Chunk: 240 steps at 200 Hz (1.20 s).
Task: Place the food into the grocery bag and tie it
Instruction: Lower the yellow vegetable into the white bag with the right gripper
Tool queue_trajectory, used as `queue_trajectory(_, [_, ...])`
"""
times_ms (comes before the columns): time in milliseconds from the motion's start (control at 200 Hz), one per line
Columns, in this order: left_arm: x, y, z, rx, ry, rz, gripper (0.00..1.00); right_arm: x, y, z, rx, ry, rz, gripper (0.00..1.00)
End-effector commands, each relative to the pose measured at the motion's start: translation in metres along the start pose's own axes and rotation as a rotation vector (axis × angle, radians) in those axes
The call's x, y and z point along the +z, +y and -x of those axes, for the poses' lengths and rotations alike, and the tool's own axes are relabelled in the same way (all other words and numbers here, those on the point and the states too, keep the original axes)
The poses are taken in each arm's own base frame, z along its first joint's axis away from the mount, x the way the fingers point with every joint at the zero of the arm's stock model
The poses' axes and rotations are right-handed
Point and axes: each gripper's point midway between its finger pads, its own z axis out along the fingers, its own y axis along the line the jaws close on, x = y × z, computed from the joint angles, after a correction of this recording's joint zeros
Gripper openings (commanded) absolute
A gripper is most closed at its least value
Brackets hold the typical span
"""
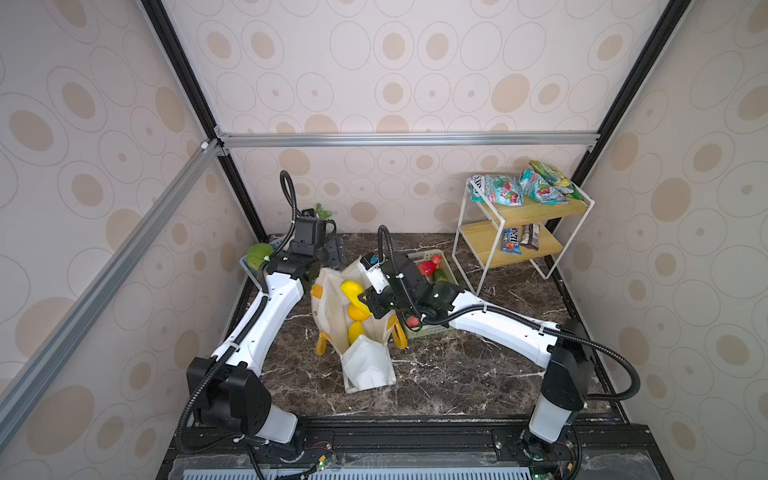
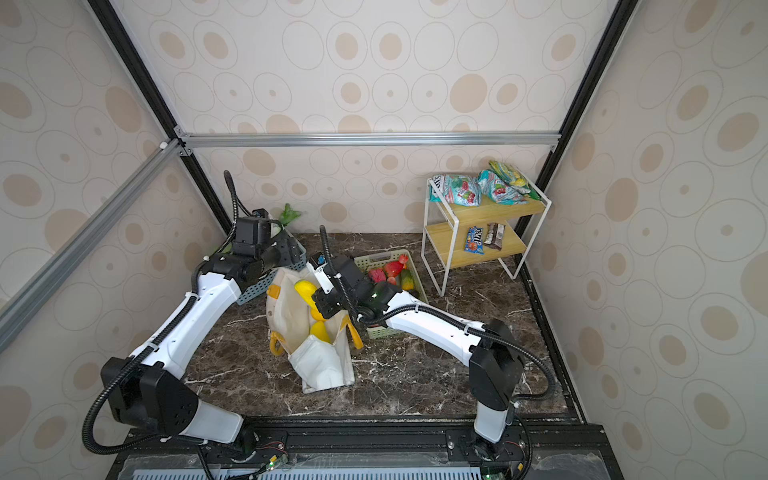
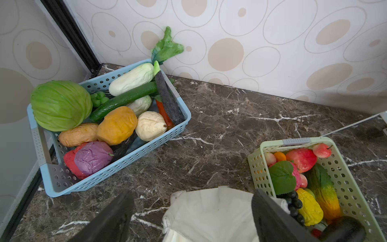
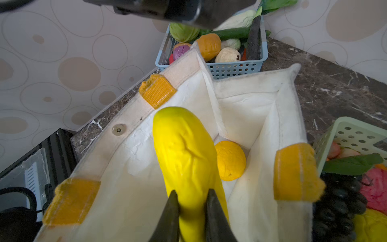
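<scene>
The cream grocery bag (image 1: 365, 365) (image 2: 320, 361) stands open mid-table, with orange handle patches on its rim (image 4: 240, 104). My right gripper (image 4: 191, 193) (image 1: 365, 305) is shut on a long yellow fruit (image 4: 184, 150) (image 1: 351, 289), held over the bag's mouth. An orange (image 4: 230, 160) lies on the bag's floor, and in both top views other yellow fruits (image 1: 356, 332) (image 2: 320, 331) show inside. My left gripper (image 3: 192, 193) (image 1: 332, 253) hangs open and empty above the bag's far end (image 3: 209, 209). More food fills a blue basket (image 3: 117, 167): a purple onion (image 3: 92, 157) and a pale cauliflower (image 3: 150, 125).
A green basket (image 3: 257, 167) (image 1: 440, 257) of fruit stands right of the bag, touching it. The blue basket also holds a cabbage (image 3: 60, 104) and sits in the far left corner. A white-framed wooden rack (image 1: 519, 216) with snack packets stands far right.
</scene>
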Motion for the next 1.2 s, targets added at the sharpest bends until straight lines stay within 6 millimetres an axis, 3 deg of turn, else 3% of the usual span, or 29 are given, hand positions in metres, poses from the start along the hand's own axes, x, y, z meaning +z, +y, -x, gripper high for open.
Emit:
queue_trajectory(0, [-0.013, 0.004, 0.012, 0.014, -0.049, 0.012, 0.88, 0.01, -0.002, -0.009, 0.017, 0.023, -0.041, 0.16])
queue_trajectory(450, [-0.009, 0.001, 0.009, 0.014, -0.041, -0.003, 0.88, 0.046, -0.023, -0.067, 0.029, 0.181, -0.129, 0.16])
queue_trajectory(1195, [-0.009, -0.002, 0.003, 0.014, -0.031, -0.02, 0.88, 0.087, -0.044, -0.13, 0.045, 0.353, -0.207, 0.18])
